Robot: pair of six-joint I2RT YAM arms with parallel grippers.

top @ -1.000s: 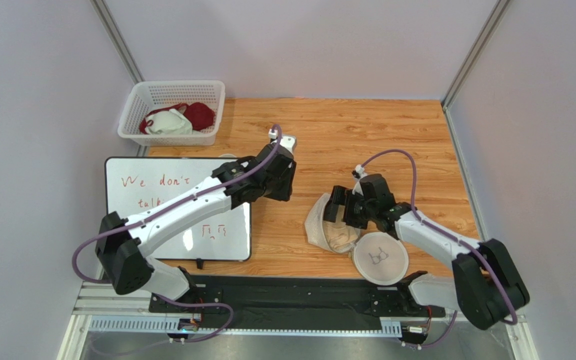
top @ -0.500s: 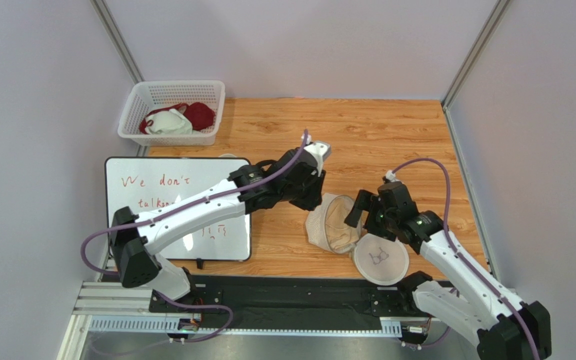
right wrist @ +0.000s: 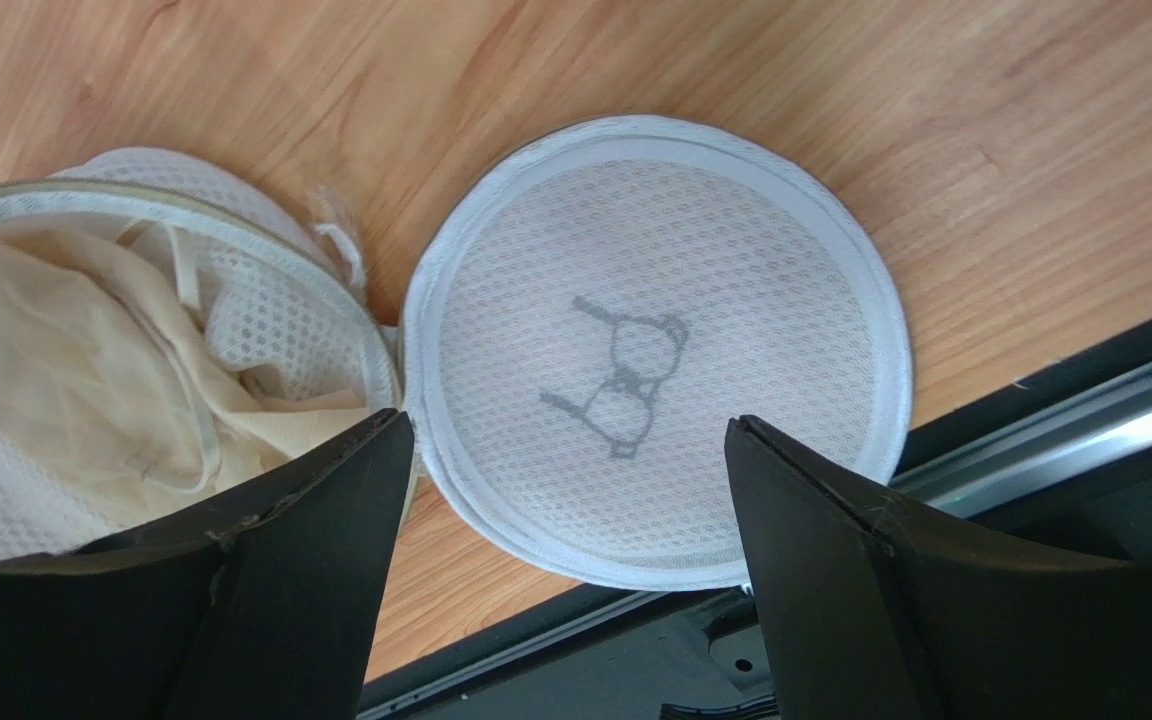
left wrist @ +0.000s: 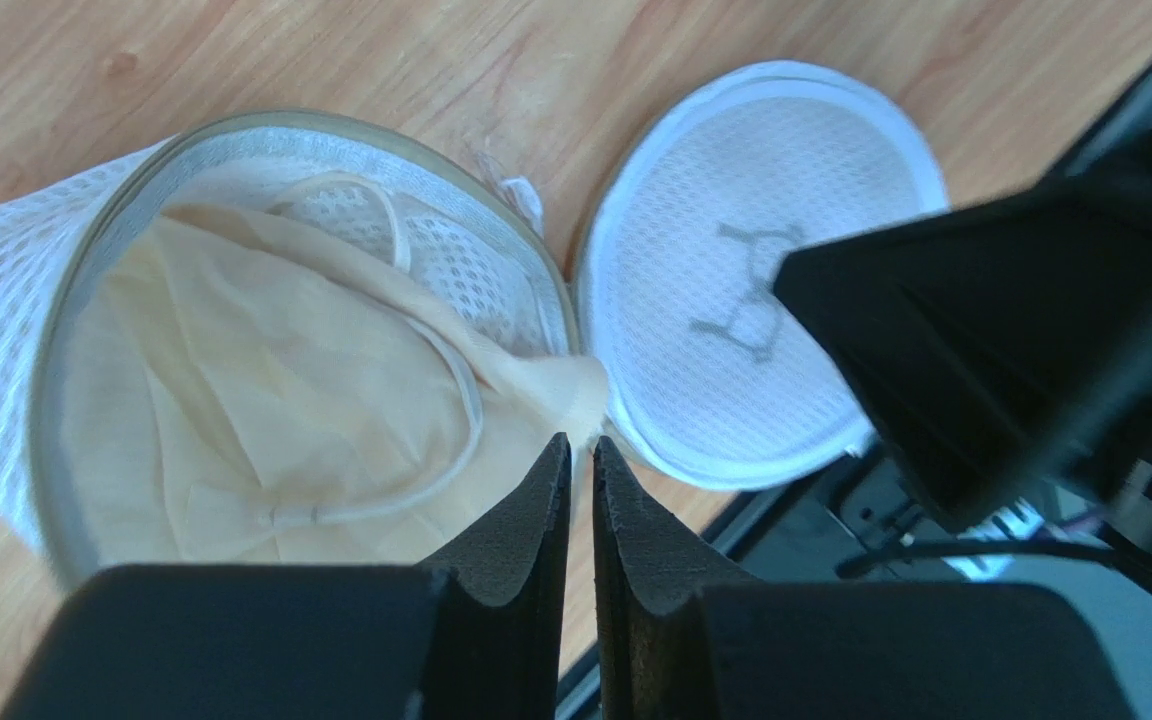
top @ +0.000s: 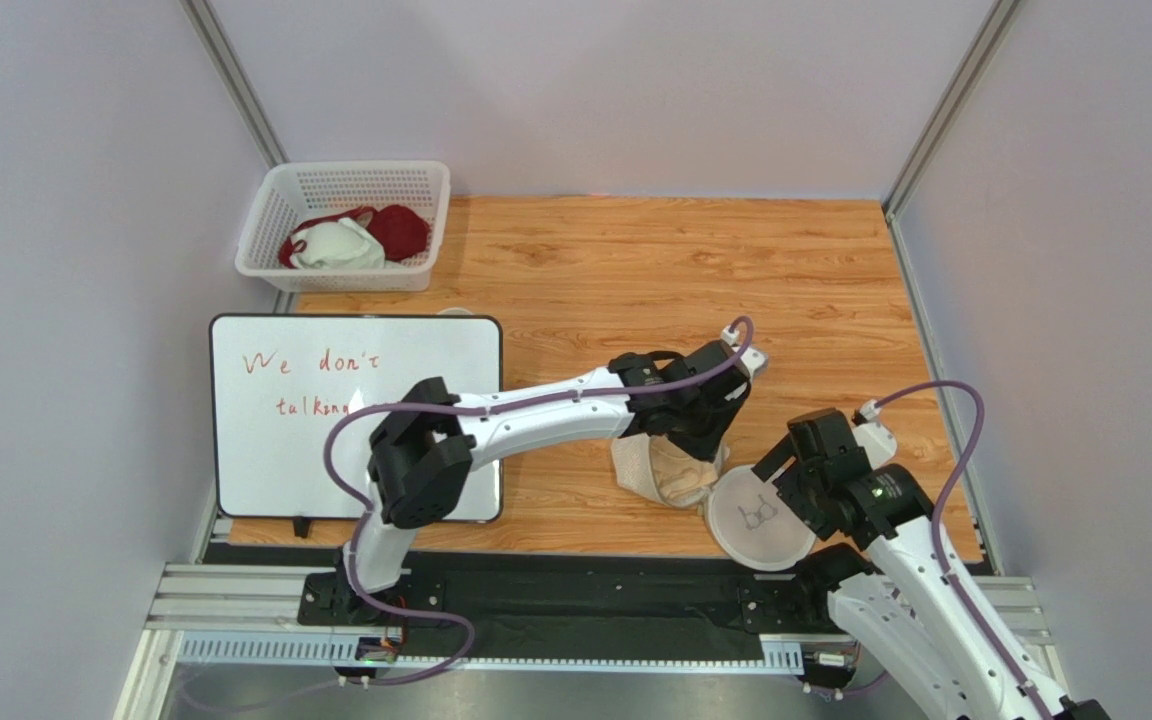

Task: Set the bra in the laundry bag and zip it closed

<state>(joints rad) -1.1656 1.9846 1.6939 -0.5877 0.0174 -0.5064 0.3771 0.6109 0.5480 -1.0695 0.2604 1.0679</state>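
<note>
Two pincers. Left gripper (left wrist: 578, 447) nearly closed, bra (left wrist: 237, 398) fold right at its tips, grip unclear. Right gripper (right wrist: 567, 426) wide open, empty, laundry bag (right wrist: 778, 240) lid beneath.

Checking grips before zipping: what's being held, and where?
Right gripper holds nothing. Left gripper: jaws nearly shut at the bra's corner; hold cannot be told.

Left arm (top: 537, 408) and right arm (top: 913, 600) in white shells with black joint housings, purple cable (top: 928, 384) looping along each behind the tool, left gripper (left wrist: 578, 450) and right gripper (right wrist: 567, 425) with matte black wedge-shaped fingers (right wrist: 304, 578), foam-textured inner faces
</note>
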